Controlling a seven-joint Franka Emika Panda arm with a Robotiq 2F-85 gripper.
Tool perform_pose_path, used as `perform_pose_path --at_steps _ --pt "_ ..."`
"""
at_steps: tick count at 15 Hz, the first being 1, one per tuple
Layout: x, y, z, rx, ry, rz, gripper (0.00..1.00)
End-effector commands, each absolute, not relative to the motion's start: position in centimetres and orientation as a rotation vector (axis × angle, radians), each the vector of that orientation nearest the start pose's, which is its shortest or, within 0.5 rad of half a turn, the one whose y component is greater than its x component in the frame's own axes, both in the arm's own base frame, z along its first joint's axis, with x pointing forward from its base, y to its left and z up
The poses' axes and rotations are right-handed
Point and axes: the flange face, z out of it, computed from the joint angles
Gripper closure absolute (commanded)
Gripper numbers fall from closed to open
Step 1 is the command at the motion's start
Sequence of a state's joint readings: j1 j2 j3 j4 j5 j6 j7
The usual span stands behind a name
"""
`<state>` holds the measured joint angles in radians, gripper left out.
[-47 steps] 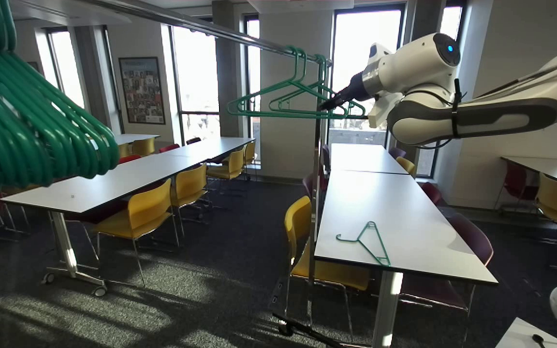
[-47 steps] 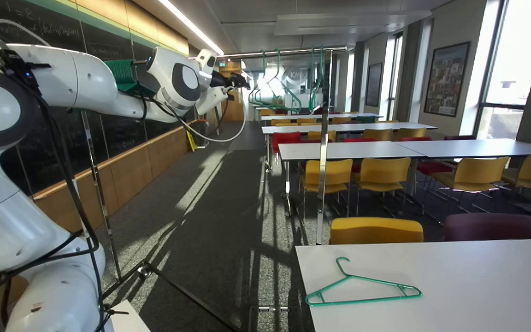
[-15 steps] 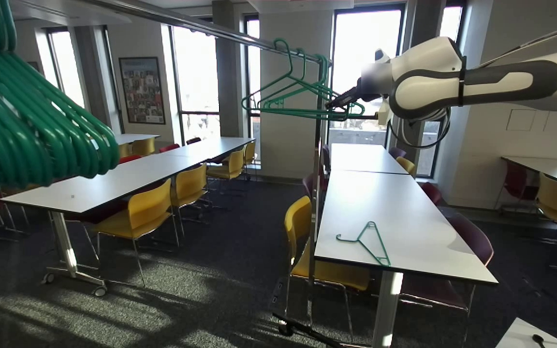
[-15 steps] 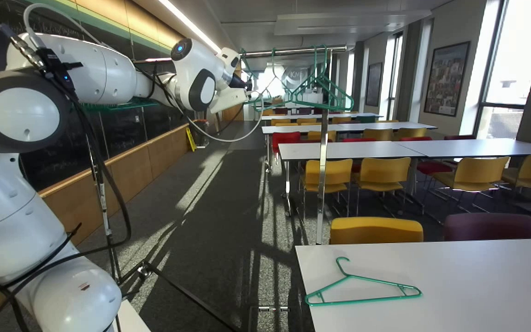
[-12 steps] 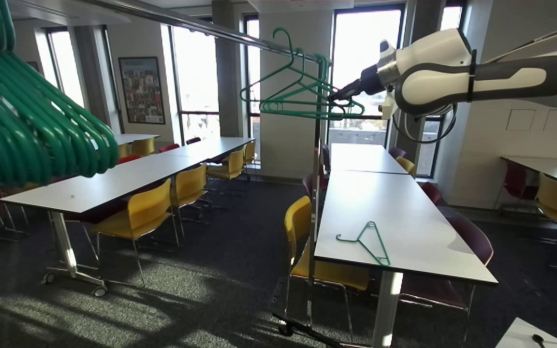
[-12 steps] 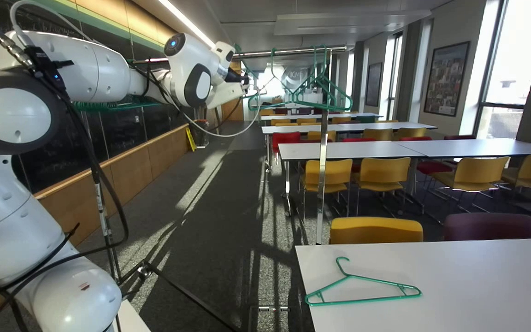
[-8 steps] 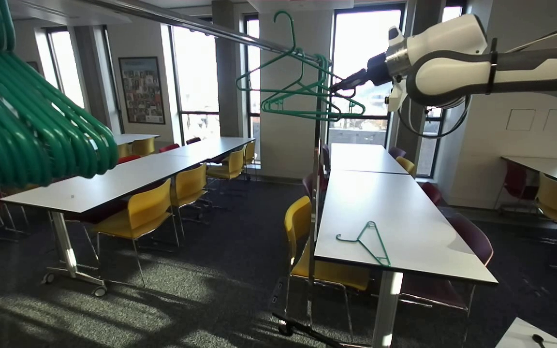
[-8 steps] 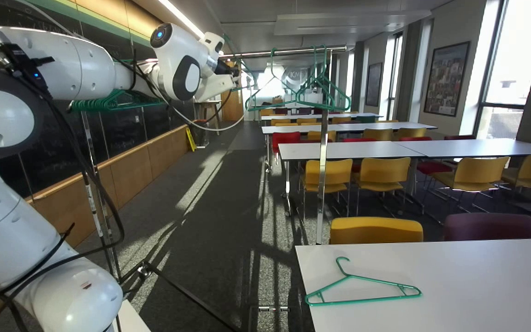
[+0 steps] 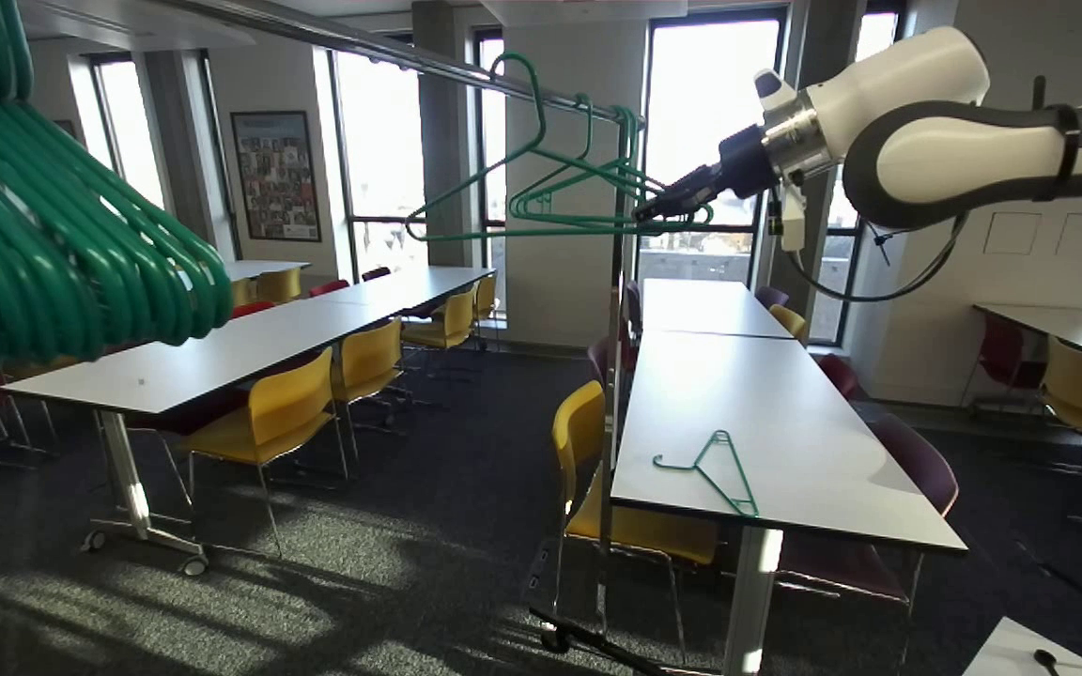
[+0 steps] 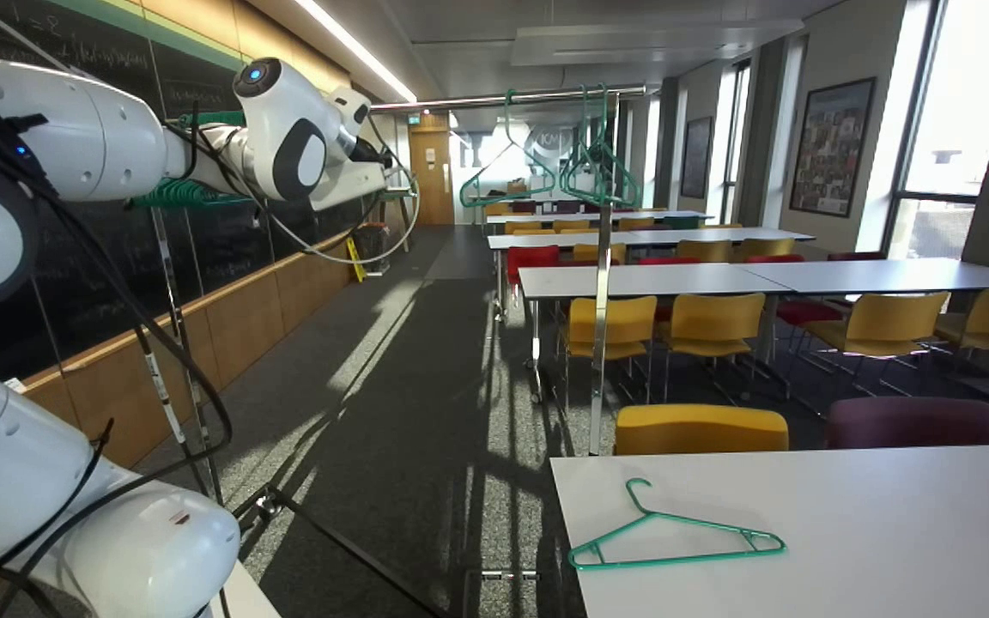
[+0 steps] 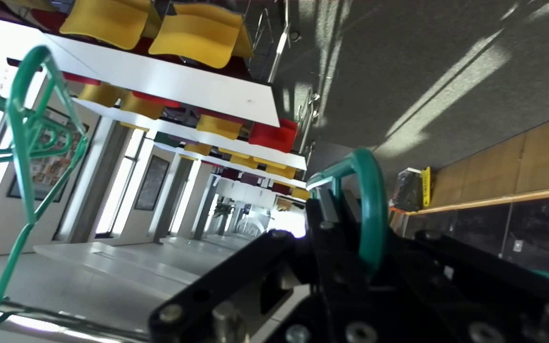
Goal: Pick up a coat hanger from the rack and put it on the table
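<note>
Coat hanger shift: in an exterior view, lower and further left than half a second ago.
Hanger look: thin teal-green triangle, hook up; upper centre of frame, hook overlapping rack, contact unclear.
Gripper: clenched on hanger's right-hand end.
Arm: in from right edge, wrist slanting down-left.
Table: lower right; second hanger lying on it.

The tool hides part of the coat hanger; an exterior view crops the table
</note>
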<state>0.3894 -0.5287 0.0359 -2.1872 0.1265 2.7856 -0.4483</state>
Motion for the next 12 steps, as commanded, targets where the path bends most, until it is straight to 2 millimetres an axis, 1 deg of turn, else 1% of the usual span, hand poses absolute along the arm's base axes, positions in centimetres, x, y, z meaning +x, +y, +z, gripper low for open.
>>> perform_pose_path --at_steps 1,3,6,7,9,10,12 --pt "37.1 17.1 69.7 -2.447 -1.061 -1.511 0.99" --pt "37.1 16.0 66.9 -2.533 -1.065 -1.412 0.99" --pt "37.5 13.3 62.3 -2.710 -1.073 -1.253 0.99" --pt "37.7 12.0 60.5 -2.800 -1.091 -1.195 0.99" --pt "38.0 9.5 57.6 -2.937 -1.109 -1.070 0.99" --pt "38.1 8.2 56.4 -3.007 -1.113 -1.002 0.99" --pt "38.0 5.9 54.8 -3.142 -1.119 -0.864 0.99"
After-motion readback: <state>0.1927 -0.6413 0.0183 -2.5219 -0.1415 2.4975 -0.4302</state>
